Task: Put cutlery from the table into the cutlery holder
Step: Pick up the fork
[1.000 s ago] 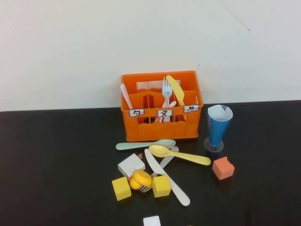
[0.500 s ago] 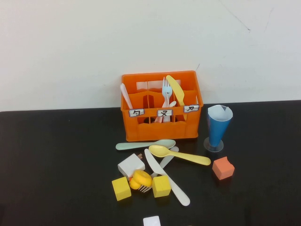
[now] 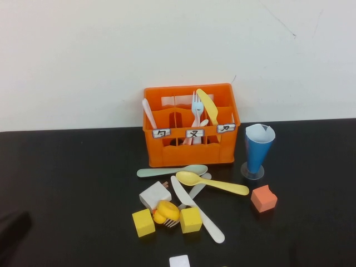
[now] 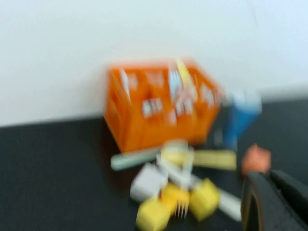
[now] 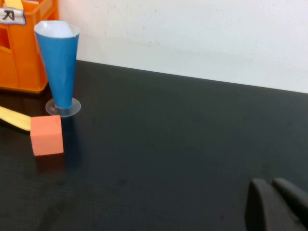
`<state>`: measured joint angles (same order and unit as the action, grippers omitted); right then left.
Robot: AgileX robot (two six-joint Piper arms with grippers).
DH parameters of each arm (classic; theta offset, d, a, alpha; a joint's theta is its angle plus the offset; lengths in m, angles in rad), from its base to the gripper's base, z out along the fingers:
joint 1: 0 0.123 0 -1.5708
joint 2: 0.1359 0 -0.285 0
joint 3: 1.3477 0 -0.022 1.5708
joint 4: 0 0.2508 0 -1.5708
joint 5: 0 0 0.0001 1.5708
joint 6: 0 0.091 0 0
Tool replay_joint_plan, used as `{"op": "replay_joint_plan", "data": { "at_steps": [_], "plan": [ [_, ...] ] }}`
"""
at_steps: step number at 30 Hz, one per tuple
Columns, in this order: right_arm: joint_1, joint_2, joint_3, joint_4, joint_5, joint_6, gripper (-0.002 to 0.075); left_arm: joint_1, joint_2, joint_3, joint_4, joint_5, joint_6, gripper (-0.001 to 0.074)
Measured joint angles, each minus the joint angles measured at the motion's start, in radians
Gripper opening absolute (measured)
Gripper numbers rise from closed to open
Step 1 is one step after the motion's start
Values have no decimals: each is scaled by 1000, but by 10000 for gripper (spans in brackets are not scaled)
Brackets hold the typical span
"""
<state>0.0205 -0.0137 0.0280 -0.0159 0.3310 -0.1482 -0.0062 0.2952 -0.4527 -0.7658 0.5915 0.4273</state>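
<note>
The pale fork lies in the pile in front of the crate, its tines poking out under a yellow toy; the tines also show in the left wrist view. The orange cutlery holder stands at the back by the wall with several utensils upright in it, and it also shows in the left wrist view. My left gripper is shut and empty, well short of the pile; the left arm is a dark shape at the table's front left. My right gripper is shut and empty above bare table, right of the cup.
A yellow spoon and a white knife cross the fork, and a green spoon lies just behind it. Two yellow cubes, a yellow toy and a white block crowd it. A blue cup and an orange cube stand to the right.
The left arm has come into the lower left corner of the high view. The objects on the table have not moved.
</note>
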Motion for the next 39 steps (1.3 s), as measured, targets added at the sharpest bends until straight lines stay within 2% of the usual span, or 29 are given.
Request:
{"op": "replay_joint_plan", "data": {
  "at_steps": [2,7,12,15,22,25,29,30,32,35,39],
  "plan": [
    [0,0,0,0,0,0,-3,-9,112,-88,41,126,119,-1],
    [0,0,0,0,0,0,-3,-53,340,-247,59,311,397,-1],
    [0,0,0,0,0,0,-3,-153,555,-364,95,401,498,-1],
    [0,0,0,0,0,0,-3,-254,675,-409,162,416,507,-1],
    [0,0,0,0,0,0,-3,-570,944,-464,399,354,391,13],
    [0,0,0,0,0,0,-3,-678,1042,-476,471,289,345,85],
    [0,0,0,0,0,0,-3,-781,1160,-485,509,192,312,271],
    [0,0,0,0,0,0,-3,-814,1198,-488,520,167,289,347],
    [0,0,0,0,0,0,-3,-850,1263,-510,536,146,263,417],
    [-2,0,0,0,0,0,-3,-893,1355,-558,561,136,228,453],
    [-2,0,0,0,0,0,-3,-910,1476,-648,577,133,179,454]
  ]
}}
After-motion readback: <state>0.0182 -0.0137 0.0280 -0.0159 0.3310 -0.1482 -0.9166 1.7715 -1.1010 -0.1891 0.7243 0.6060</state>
